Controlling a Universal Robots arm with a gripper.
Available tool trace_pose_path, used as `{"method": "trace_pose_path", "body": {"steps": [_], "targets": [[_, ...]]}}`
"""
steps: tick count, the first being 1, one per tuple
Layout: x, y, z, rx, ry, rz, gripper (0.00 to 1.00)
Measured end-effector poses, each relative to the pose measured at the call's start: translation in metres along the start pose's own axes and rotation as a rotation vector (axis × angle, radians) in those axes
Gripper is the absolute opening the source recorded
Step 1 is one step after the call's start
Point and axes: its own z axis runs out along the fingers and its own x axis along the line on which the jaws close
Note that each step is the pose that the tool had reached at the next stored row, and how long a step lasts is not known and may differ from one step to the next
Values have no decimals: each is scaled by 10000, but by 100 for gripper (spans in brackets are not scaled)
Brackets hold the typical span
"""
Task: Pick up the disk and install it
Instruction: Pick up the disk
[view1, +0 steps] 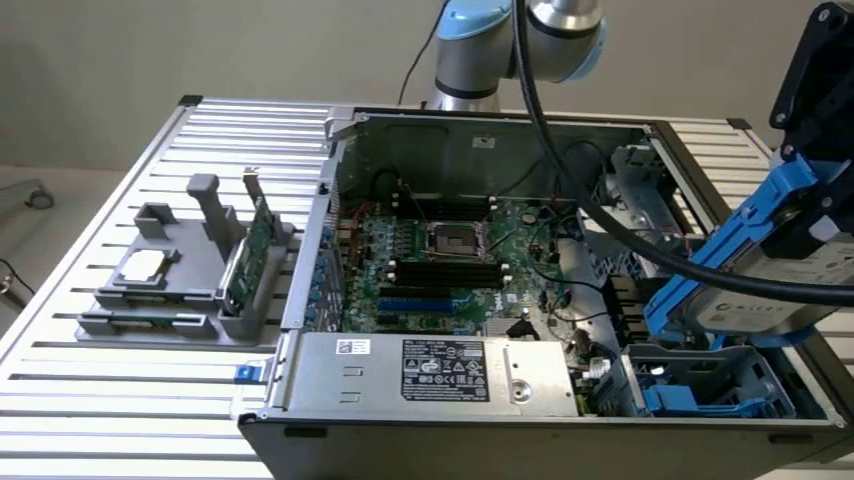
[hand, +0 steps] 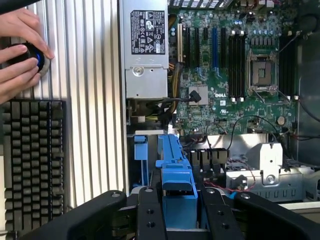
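Could not read the print on the disk (view1: 777, 312) label. Found a black cable (view1: 627, 235) crossing its face and the exterior view's right edge cutting off its far end. Could not tell whether one hand (hand: 17, 75) or two gripped the round knob (hand: 27, 57). In the wrist view, found the gripper (hand: 181, 212) closed, both black fingers (hand: 150, 217) pressed onto the disk's blue carrier. Recorded the disk as silver-grey with a white label, framed in bright blue plastic. Found it held tilted in the air above the blue drive bay (view1: 707, 390) of the open computer case (view1: 467, 135), at the exterior view's right. Counted one disk, one green circuit card (view1: 250, 255) and one square chip (view1: 144, 265) on a grey fixture (view1: 160, 320), one keyboard (hand: 32, 160), one slatted desk (view1: 134, 400).
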Motion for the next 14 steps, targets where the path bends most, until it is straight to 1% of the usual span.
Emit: {"method": "trace_pose_path", "body": {"steps": [7,14], "targets": [[19,-3,125,23,-2,-31,33],[30,-9,249,20,3,-148,33]]}}
